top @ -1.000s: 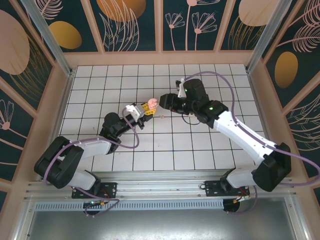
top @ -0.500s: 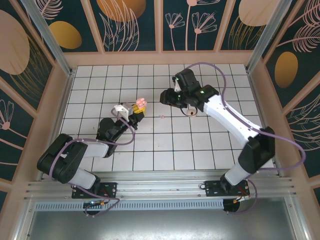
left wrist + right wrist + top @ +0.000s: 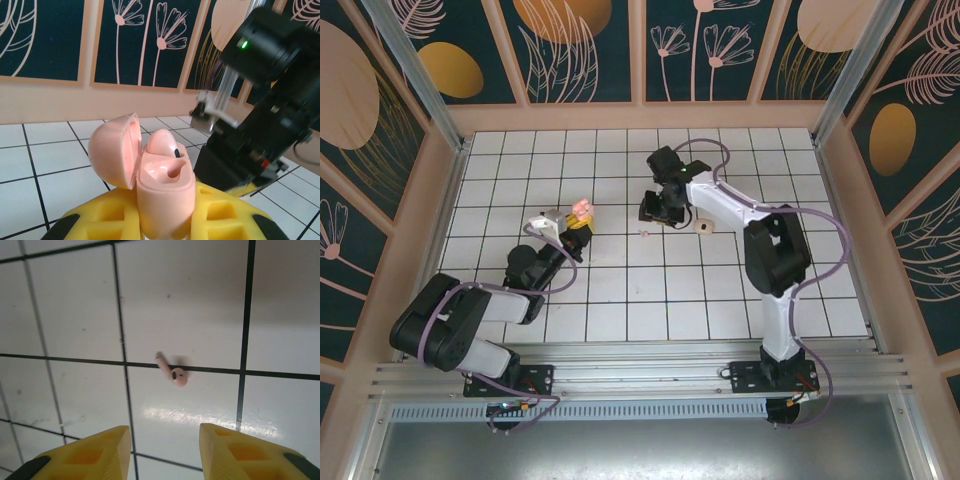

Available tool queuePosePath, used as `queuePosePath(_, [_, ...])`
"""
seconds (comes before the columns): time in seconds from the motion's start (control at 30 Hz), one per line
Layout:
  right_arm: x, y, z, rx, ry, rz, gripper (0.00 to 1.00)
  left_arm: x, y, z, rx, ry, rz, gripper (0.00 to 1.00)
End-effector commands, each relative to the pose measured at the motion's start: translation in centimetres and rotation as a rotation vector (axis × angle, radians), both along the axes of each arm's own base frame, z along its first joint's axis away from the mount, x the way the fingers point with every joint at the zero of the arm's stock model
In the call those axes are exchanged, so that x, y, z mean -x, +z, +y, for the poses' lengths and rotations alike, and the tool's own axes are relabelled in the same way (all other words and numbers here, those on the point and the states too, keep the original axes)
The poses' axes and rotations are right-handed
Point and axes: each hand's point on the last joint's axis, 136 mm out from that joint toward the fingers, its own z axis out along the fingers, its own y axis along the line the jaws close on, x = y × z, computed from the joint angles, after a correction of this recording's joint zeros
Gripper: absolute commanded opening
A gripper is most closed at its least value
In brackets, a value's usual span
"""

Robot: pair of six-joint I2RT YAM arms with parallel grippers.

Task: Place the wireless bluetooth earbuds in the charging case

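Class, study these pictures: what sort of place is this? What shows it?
Probably a robot test cell: a white grid-tiled table, flower-patterned wall panels boxing it in, and a left arm and right arm bolted at its near edge.

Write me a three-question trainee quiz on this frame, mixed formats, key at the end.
1. How many earbuds sit in the charging case held by the left hand?
2. Below the right hand, the loose earbud lies:
A. upright in the case
B. on the table, across a grid line
C. on the left arm
3. True or false: the case's lid stands open.

Key: 1. one; 2. B; 3. true
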Motion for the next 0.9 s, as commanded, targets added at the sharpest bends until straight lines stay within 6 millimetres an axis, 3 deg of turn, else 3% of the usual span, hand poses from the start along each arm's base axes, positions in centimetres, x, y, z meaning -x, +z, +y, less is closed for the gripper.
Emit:
queuePosePath(0.0, [-0.8,-0.7,-0.1,0.025,-0.013,0.022,0.4,0.1,1.3,0.6,0.026,0.02,-0.041,0.07])
queuePosePath(0.43, [-0.8,-5.1,0.8,0.031,0.008,0.099,0.32,0.0,1.6,0.3,0.014,0.011,-0.055,0.07])
queuePosePath(0.87, [-0.3,-6.5,1.1,0.019,0.018,0.121,0.29,0.0,1.6,0.2,0.001,0.005,-0.06,0.07])
